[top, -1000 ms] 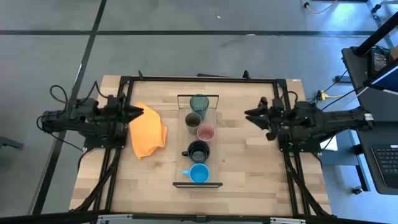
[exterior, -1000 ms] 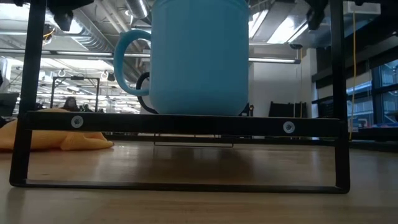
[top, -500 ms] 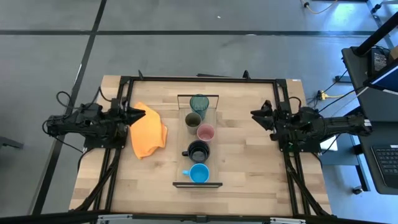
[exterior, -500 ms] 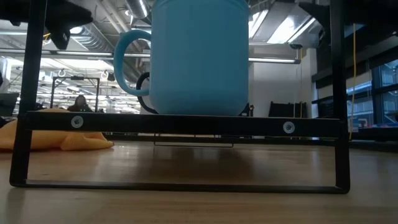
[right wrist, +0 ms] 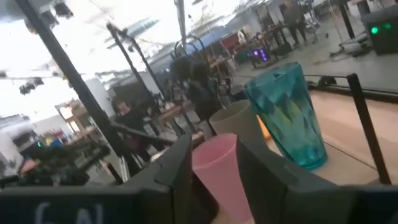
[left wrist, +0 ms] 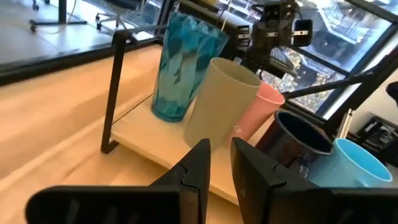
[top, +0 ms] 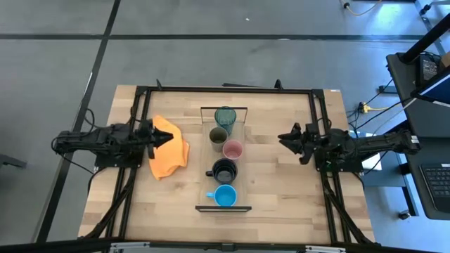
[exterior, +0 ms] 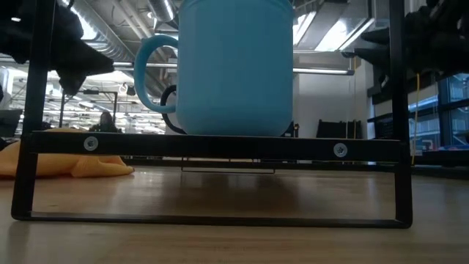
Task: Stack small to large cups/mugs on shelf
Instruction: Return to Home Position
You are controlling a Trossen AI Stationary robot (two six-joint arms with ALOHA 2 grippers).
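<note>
As the left gripper (top: 166, 138) hovers over a crumpled orange cloth (top: 171, 156), jaws narrowly parted, we see a teal translucent tumbler (top: 225, 117), olive-green cup (top: 219, 135), pink cup (top: 233, 149), black handled mug (top: 224, 171) and bright blue handled mug (top: 225, 196) lining the long light-wood shelf (top: 242, 181); the right gripper (top: 283, 138) hangs beyond, jaws spread.

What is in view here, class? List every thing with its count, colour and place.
teal tumbler: 1, translucent teal, on the shelf, row's end farthest from the low camera
olive-green cup: 1, olive green, second in the row
pink cup: 1, pink, middle of the row
black mug: 1, black, fourth in the row
blue mug: 1, bright blue, row's end nearest the low camera
shelf: 1, light wood with black end frames, mid-table
orange cloth: 1, orange, on the table beside the shelf
table: 1, light wood
left end effector: 1, dark, open, over the cloth
right end effector: 1, dark, open, over the table opposite
</note>
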